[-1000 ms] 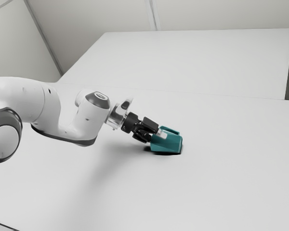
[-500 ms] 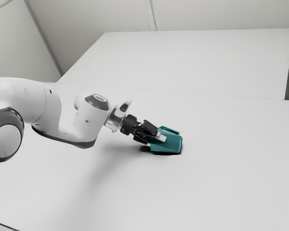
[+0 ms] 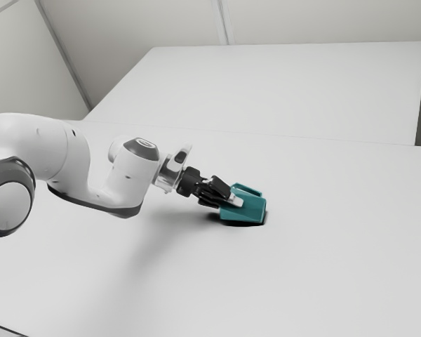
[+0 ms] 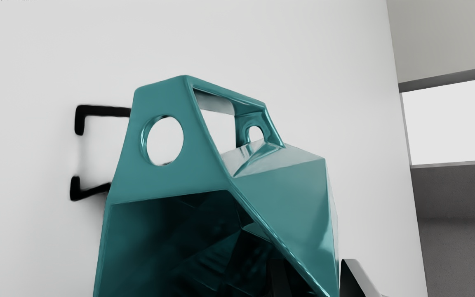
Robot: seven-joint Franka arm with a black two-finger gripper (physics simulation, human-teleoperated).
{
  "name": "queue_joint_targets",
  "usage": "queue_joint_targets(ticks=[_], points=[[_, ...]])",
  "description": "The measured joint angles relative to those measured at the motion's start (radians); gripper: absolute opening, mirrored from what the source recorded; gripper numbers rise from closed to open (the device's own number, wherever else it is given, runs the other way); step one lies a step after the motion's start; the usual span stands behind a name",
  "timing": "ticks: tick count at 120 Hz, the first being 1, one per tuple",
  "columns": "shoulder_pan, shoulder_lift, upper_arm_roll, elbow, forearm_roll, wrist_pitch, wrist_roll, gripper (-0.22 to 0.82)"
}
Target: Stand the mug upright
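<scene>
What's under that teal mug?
The mug lies on its side on the white table, with a dark shadow along its lower edge. Whatever is directly beneath it is covered.

The arm [image 3: 38,140] is showing smooth, rounded white shells, with dark grey trim edging its joints and ringing a pale disc. A silvery flange [image 3: 170,174] is joining it to the black, angular gripper [image 3: 233,201], which is ending in pale tips.

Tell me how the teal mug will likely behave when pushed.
The mug looks stiff, given its crisp, angular walls. Lying on its side, it would probably slide rather than roll, since its faces are flat. Its glossy finish may be slippery.
</scene>
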Motion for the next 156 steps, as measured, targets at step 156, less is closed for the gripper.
queue_joint_targets(ticks=[156], points=[[-0.009, -0.394, 0.001, -0.034, 0.750, 0.028, -0.150, -0.18]])
